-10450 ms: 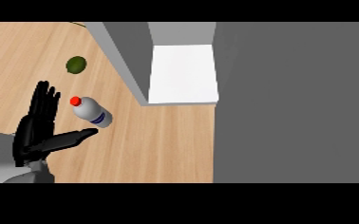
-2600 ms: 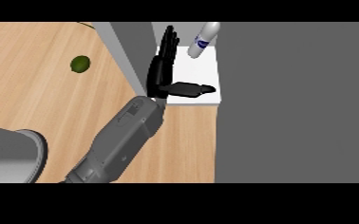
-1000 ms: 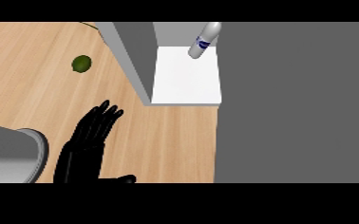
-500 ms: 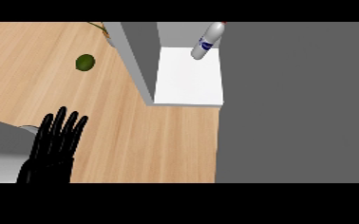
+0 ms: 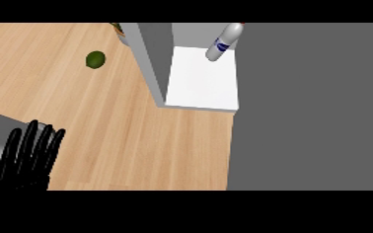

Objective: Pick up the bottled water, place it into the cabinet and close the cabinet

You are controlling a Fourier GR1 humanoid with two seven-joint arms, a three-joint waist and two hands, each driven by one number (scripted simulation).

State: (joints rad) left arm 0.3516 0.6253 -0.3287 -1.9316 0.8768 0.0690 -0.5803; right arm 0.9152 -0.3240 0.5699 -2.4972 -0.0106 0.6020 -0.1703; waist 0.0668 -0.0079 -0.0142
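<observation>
The water bottle [image 5: 222, 42], clear with a blue label, stands at the back of the white shelf [image 5: 203, 84] inside the open cabinet, and nothing holds it. My left hand [image 5: 29, 155] shows at the lower left edge over the wooden counter, far from the cabinet. Its fingers are straight and point up, and it holds nothing. The cabinet's grey panel [image 5: 149, 59] stands on edge between the hand's side and the shelf. My right hand does not show.
A green lime [image 5: 95, 59] lies on the counter [image 5: 146, 143] at the upper left. A small orange and green thing [image 5: 116, 27] peeks out behind the grey panel. A flat dark grey area [image 5: 306, 108] fills the right side.
The bottle went from the counter onto the cabinet shelf and stays there. My left hand let go of it and has drawn back down and left, away from the cabinet.
</observation>
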